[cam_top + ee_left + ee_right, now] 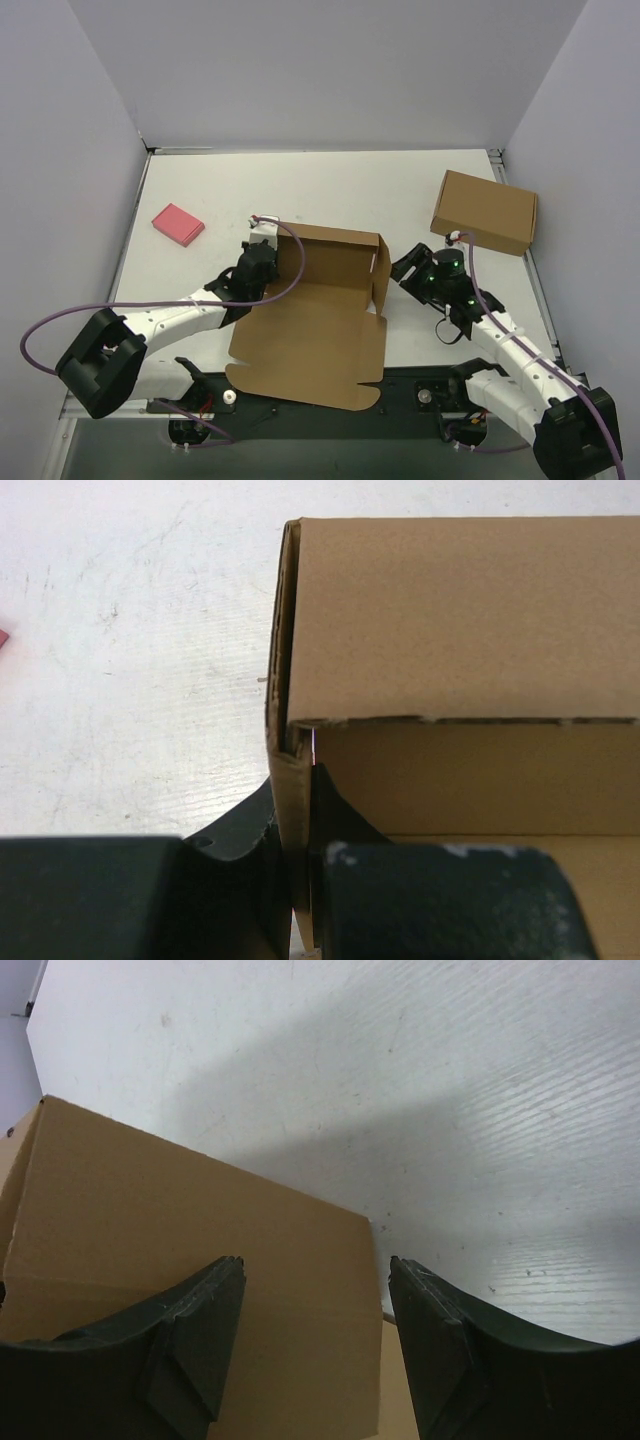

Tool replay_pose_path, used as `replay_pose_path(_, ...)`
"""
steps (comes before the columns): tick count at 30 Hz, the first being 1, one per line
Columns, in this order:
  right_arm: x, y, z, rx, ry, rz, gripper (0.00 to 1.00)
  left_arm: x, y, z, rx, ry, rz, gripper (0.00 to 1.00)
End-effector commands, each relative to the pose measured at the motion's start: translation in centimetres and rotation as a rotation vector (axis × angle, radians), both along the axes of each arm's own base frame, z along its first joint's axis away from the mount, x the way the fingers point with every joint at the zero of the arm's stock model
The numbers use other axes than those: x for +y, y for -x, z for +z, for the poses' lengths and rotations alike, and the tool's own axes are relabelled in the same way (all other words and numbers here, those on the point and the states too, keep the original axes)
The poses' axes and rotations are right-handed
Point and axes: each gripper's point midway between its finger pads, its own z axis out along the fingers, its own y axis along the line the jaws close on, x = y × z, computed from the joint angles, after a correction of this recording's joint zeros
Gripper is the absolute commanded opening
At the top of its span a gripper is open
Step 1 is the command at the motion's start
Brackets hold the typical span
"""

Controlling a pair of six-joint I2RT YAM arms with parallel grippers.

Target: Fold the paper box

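Note:
The paper box (320, 300) lies half formed at the table's middle. Its back and side walls stand up, and its large lid flap lies flat toward the near edge. My left gripper (262, 262) is shut on the box's left side wall. In the left wrist view the fingers (240, 870) pinch that double wall (292, 810) from both sides. My right gripper (403, 268) is open just right of the box's right side wall. In the right wrist view the wall (200, 1220) stands before the spread fingers (200, 1330), and none of it is held.
A second, fully formed brown cardboard box (485, 212) stands at the right, just behind my right gripper. A small pink flat block (178, 225) lies at the left. Grey walls enclose the table on three sides.

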Motion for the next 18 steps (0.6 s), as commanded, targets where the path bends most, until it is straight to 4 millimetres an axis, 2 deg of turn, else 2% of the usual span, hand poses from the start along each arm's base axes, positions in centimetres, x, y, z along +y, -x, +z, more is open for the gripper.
replay_pose_path(1,1.8,-0.2,0.8,-0.063,-0.034,0.078,0.60,-1.7,-0.8,2.0,-0.046,0.099,-0.033,0.00)
replay_pose_path(10,3.1,0.0,1.3,-0.144,-0.006,0.185,0.59,-2.6,-0.6,1.9,-0.043,0.109,-0.095,0.00)
replay_pose_path(16,5.0,0.0,2.4,-0.253,-0.041,0.320,0.59,-3.1,-0.2,2.2,-0.057,0.138,-0.156,0.00)
replay_pose_path(18,5.5,0.6,2.2,-0.272,-0.036,0.377,0.60,-3.1,-0.2,2.2,-0.060,0.151,-0.178,0.00)
